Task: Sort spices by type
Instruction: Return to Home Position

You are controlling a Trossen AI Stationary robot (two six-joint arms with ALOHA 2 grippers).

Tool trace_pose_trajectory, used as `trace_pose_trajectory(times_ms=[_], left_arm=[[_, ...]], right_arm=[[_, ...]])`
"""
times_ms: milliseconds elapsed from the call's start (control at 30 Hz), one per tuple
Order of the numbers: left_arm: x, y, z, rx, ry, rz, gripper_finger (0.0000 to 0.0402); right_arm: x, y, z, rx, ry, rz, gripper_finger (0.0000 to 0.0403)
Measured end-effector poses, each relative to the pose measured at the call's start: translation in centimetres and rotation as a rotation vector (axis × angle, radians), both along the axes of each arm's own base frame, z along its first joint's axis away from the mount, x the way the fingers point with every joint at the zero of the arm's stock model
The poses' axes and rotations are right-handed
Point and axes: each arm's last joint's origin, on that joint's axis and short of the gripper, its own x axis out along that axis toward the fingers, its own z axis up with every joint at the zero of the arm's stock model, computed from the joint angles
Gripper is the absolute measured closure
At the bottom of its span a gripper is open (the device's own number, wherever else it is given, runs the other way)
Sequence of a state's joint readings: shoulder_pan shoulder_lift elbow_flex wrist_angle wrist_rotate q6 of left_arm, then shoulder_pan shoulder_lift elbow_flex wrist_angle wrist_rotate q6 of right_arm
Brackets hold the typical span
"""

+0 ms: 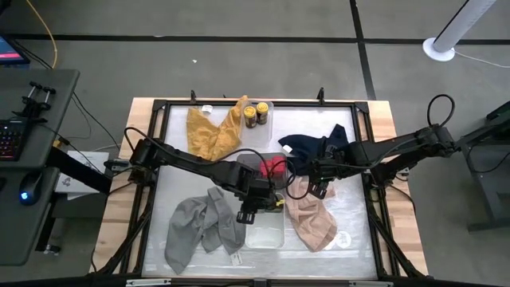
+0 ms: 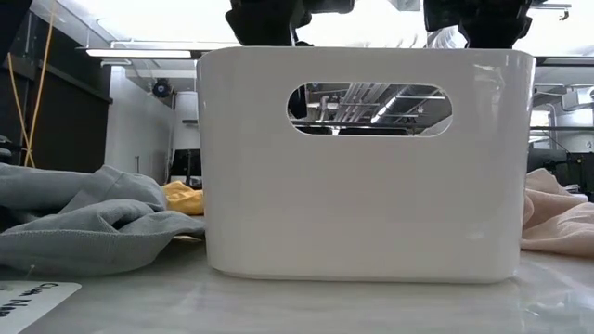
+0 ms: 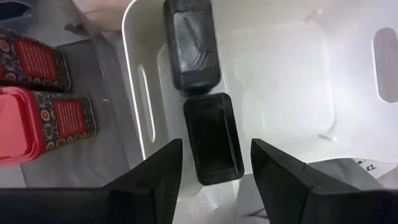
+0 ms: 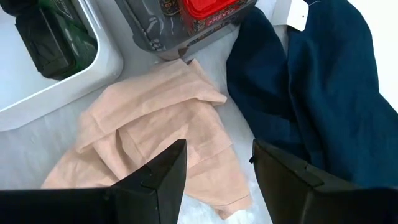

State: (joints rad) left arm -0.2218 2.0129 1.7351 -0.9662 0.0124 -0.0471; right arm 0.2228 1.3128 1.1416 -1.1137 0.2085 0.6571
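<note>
Two tall tins with black lids stand end to end on the floor of a white bin [image 3: 292,81] [image 1: 264,231]. My left gripper [image 3: 217,148] [image 1: 249,206] hangs open above the bin's edge, its fingers on either side of the nearer tin, not touching it. Two red boxy tins [image 3: 37,59] [image 3: 59,118] lie in a grey tray [image 1: 249,162] beside the bin. Two dark jars with yellow lids [image 1: 255,114] stand in a clear tray at the far edge. My right gripper [image 4: 217,163] [image 1: 319,188] is open over the pink cloth [image 4: 155,118] and touches nothing.
Cloths lie around the bins: yellow [image 1: 211,131] far left, grey [image 1: 203,227] near left, navy [image 1: 319,147] and pink [image 1: 315,219] on the right. The white bin [image 2: 367,158] fills the low view. A dark frame rims the table.
</note>
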Motion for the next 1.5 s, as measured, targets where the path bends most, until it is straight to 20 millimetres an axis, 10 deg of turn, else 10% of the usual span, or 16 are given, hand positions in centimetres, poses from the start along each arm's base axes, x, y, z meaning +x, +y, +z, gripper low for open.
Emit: trace_pose_trajectory(times_ms=[267,467,733,867,1133,1367,1500], left_arm=[[-0.4,0.3,0.4,0.023,0.027,-0.026,0.0228],[-3.1,2.7,4.5,0.077,0.095,0.019,0.0236],[-9.1,6.2,9.1,0.135,-0.265,0.23,0.0371],[-13.1,8.1,8.1,0.08,-0.455,0.378,0.0389],[-20.9,10.5,4.5,-0.074,-0.889,0.638,0.0401],[-25.0,10.8,-0.1,-0.246,-1.209,0.724,0.0401],[-26.8,10.7,-2.7,-0.305,-1.263,0.757,0.0401]], right_arm=[[0.0,0.0,0.0,-0.002,0.002,0.005,0.0224],[0.0,0.0,0.0,-0.008,0.0,0.015,0.0224],[-0.6,0.0,0.4,-0.014,0.012,0.058,0.028],[-3.0,0.1,1.6,0.009,0.024,0.048,0.0384],[-10.1,-0.6,1.0,0.191,-0.184,-0.156,0.0398],[-8.4,0.1,-0.6,0.426,-0.684,-0.124,0.0401],[-7.1,0.5,-1.2,0.413,-0.691,-0.039,0.0402]])
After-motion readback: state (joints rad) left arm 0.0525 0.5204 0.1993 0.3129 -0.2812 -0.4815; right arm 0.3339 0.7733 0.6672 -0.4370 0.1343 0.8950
